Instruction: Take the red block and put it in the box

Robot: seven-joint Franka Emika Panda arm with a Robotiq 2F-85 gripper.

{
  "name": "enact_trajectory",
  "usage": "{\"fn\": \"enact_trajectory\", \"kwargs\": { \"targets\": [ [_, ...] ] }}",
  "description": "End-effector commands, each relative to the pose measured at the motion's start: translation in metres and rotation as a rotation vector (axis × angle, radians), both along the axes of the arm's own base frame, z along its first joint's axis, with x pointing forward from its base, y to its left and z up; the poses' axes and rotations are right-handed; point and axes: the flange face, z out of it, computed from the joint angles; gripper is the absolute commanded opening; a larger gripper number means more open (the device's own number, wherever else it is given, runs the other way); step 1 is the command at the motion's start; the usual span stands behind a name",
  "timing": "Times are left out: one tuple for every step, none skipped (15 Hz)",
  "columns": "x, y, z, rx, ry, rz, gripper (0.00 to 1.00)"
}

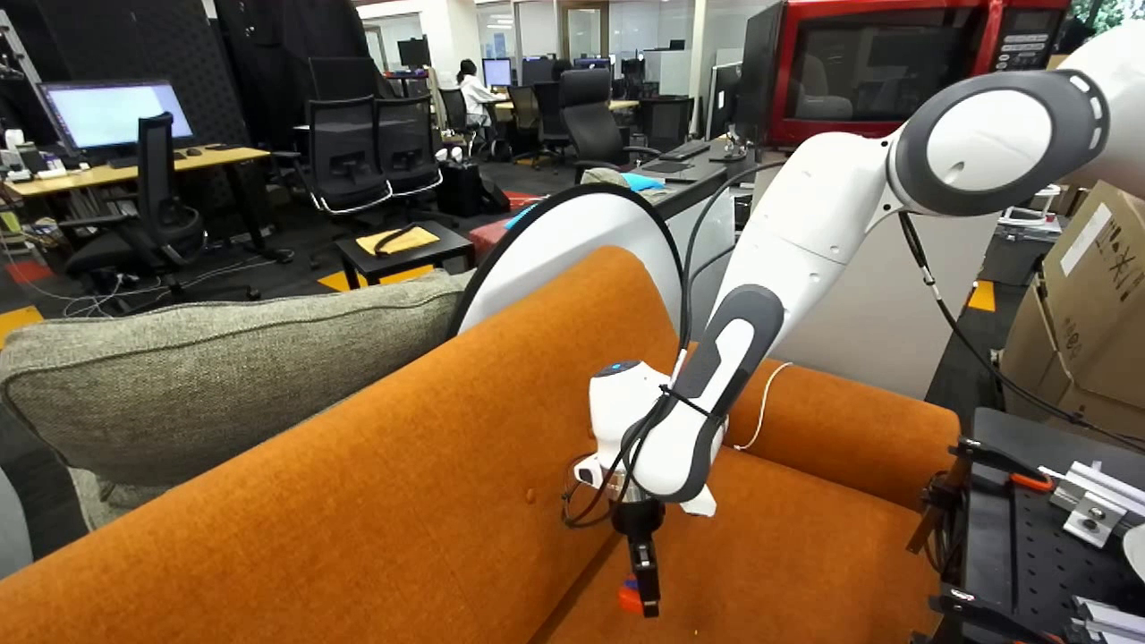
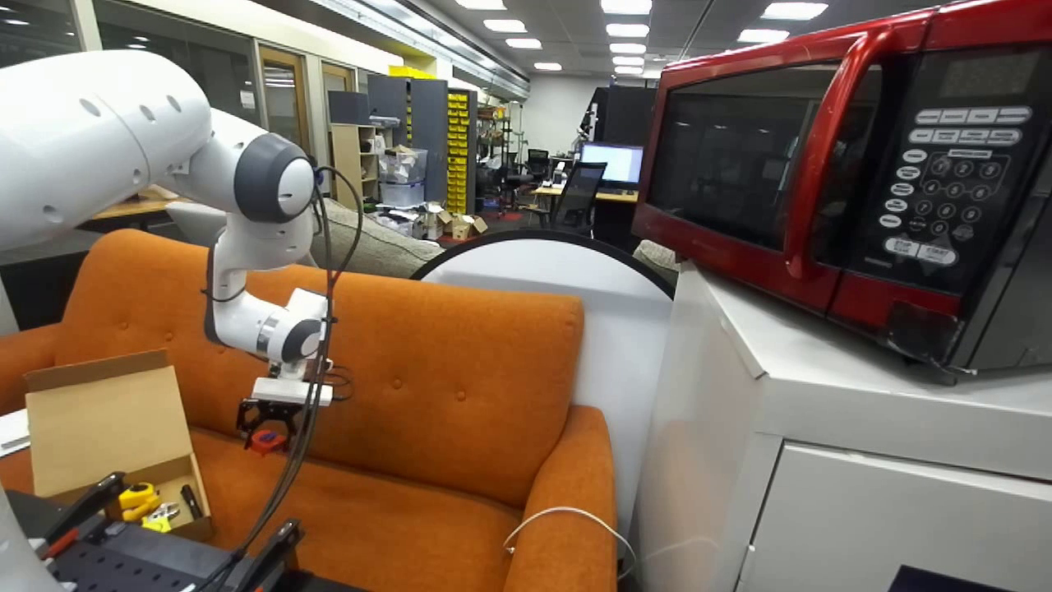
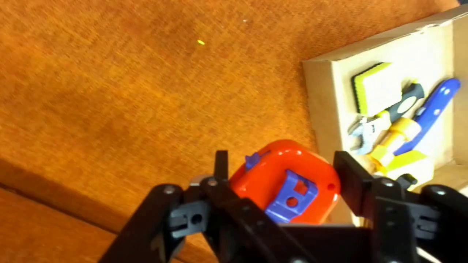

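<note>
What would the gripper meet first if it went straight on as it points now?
Probably the orange sofa seat, touched first by the red block in the gripper. The box wall looks close beside that line in the wrist view; depth is unclear.

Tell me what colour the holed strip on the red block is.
The strip is bluish purple, shown best in the wrist view.

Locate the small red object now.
In the wrist view, the small red object is low, right of centre, held in the claw, the cardboard box to its upper right.
</note>
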Motion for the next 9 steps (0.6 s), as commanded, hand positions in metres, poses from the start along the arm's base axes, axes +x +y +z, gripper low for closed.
{"fn": "enact_trajectory", "kwargs": {
  "targets": [
    [-0.013, 0.03, 0.017, 0.107, -0.011, 0.175, 0.47],
    [-0.016, 0.044, 0.019, 0.135, -0.005, 0.227, 0.47],
    [-0.019, 0.058, 0.018, 0.161, 0.007, 0.279, 0.47],
    [-0.023, 0.07, 0.014, 0.185, 0.036, 0.325, 0.47],
    [-0.027, 0.079, 0.008, 0.202, 0.068, 0.371, 0.47],
    [-0.033, 0.086, 0.001, 0.207, 0.11, 0.418, 0.47],
    [-0.041, 0.092, -0.008, 0.215, 0.155, 0.459, 0.47],
    [-0.048, 0.097, -0.015, 0.225, 0.197, 0.503, 0.47],
    [-0.055, 0.103, -0.023, 0.238, 0.238, 0.548, 0.47]
  ]
}}
